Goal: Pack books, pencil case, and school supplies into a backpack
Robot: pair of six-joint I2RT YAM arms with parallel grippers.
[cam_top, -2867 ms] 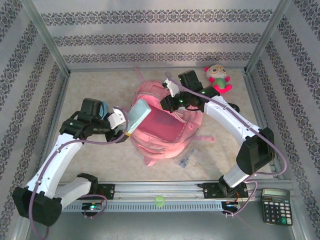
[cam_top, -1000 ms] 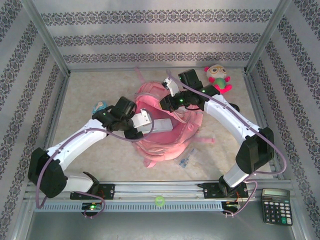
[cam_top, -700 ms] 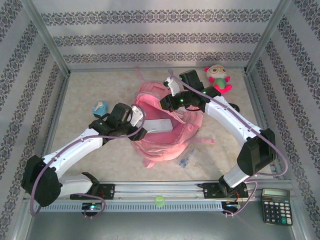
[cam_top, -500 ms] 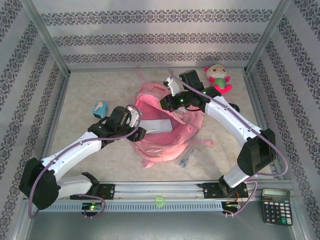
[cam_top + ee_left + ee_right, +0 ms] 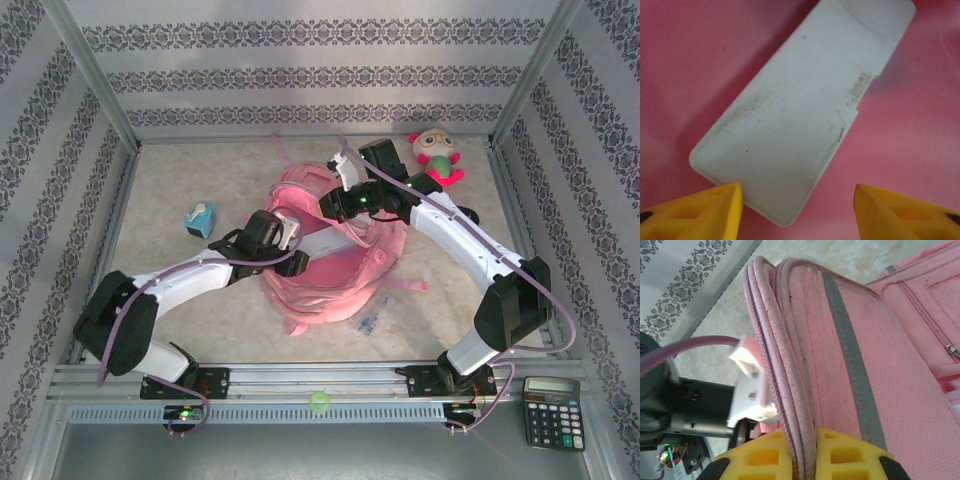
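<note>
The pink backpack (image 5: 330, 275) lies open mid-table. A pale grey-green pencil case (image 5: 326, 244) lies flat inside it on the pink lining (image 5: 920, 125). My left gripper (image 5: 288, 236) hovers open just above the pencil case's (image 5: 800, 115) near end, with one yellow finger (image 5: 695, 215) on either side and not touching it. My right gripper (image 5: 338, 196) is shut on the backpack's upper rim (image 5: 790, 340), holding the mouth up. A teal-and-white piece (image 5: 200, 217) sits on the table to the left. A clear packet (image 5: 372, 322) lies in front of the backpack. The navy book is hidden.
A pink-and-green plush toy (image 5: 437, 155) sits at the back right. A black calculator (image 5: 552, 410) lies past the front rail at the right. A small green ring (image 5: 318, 402) rests on the rail. Metal frame posts and patterned walls enclose the table.
The left gripper carried the pencil case into the backpack, let go, drew back a little and has now leaned in over it again. The right gripper stayed put on the rim.
</note>
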